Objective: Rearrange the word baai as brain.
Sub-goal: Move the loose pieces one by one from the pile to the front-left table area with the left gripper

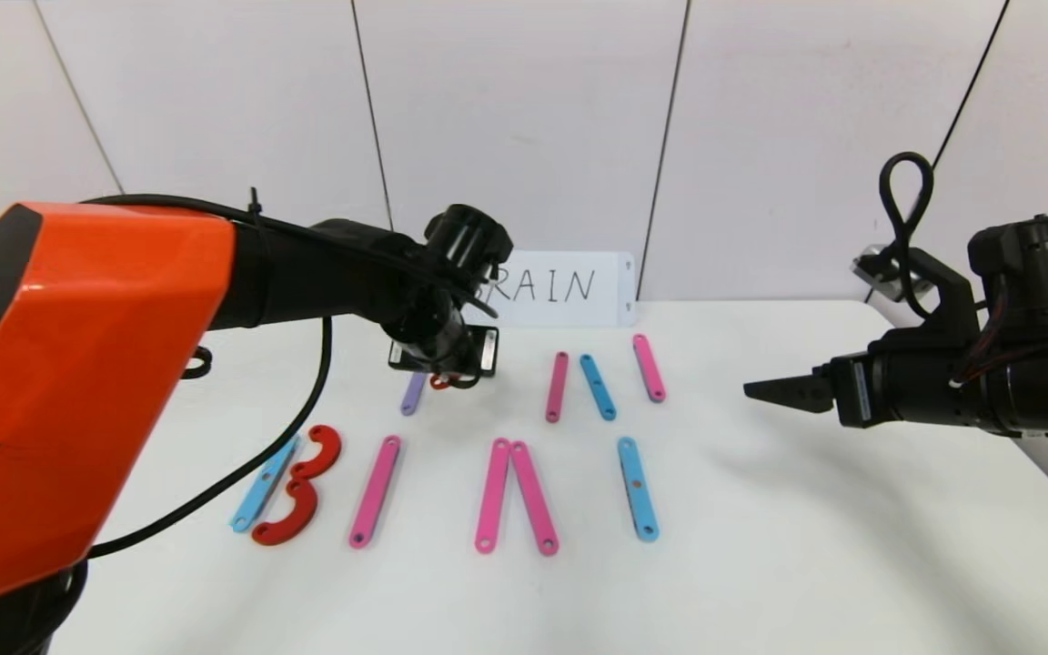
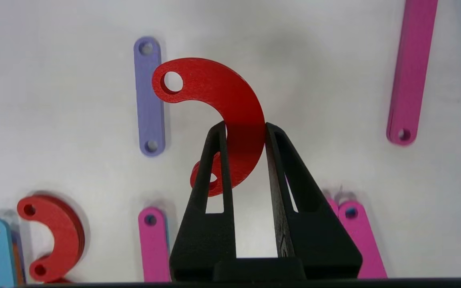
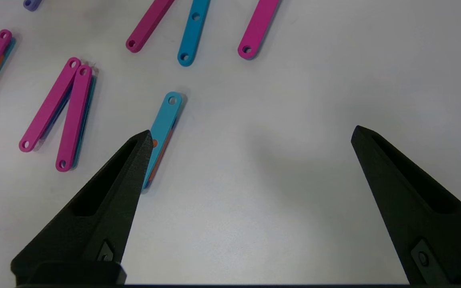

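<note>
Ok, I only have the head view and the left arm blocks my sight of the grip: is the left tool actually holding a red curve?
Observer: Yes. The left tool is shut on a red half-ring curve, pinched across its middle.
Operator: Where is it relative to the purple strip?
Observer: In the left wrist view, one holed end of the curve shows overlapping the right edge of the purple strip.
Operator: And the right tool, open or shut?
Observer: The right tool is wide open and holds nothing; one finger shows next to the lone light-blue strip.
</note>
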